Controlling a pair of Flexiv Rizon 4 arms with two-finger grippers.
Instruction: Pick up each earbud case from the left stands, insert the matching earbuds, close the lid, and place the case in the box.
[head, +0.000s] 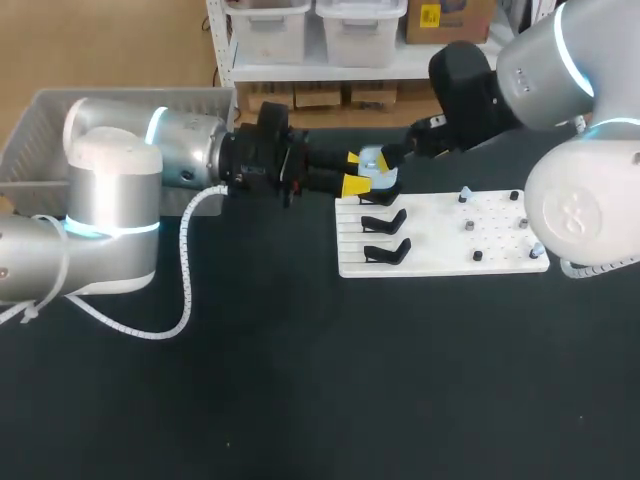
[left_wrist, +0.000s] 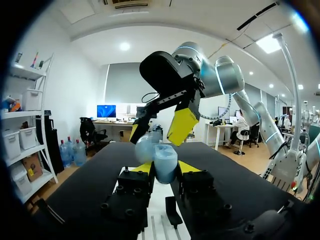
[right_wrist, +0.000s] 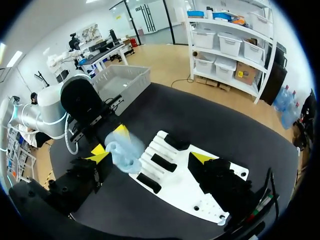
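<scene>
Landmark: white board (head: 440, 255), a flat, smooth rectangular plate lying on the matte black table (head: 300, 400).
Earbud case: pale blue earbud case (head: 372, 160), rounded and glossy, held in the air just over the board's far left corner, above the row of stands.
Left gripper: the left gripper (head: 352, 171) comes in level from the board's left, and its yellow tips pinch the case from two sides (the left wrist view shows one tip on each flank of it).
Right gripper: the right gripper (right_wrist: 150, 155) hangs over the board's far edge with its fingers spread wide; the case is near one of them.
Stands: black stands (head: 385, 250), curved cradle shapes, sit in a column along the board's left part, beside shallow grooves.
Studs: small dark and pale studs (head: 467, 227) dot the board's right part.
Box: grey box (head: 40, 130), a plastic bin with sloping walls, stands well apart to the board's left, at the table's far corner.
</scene>
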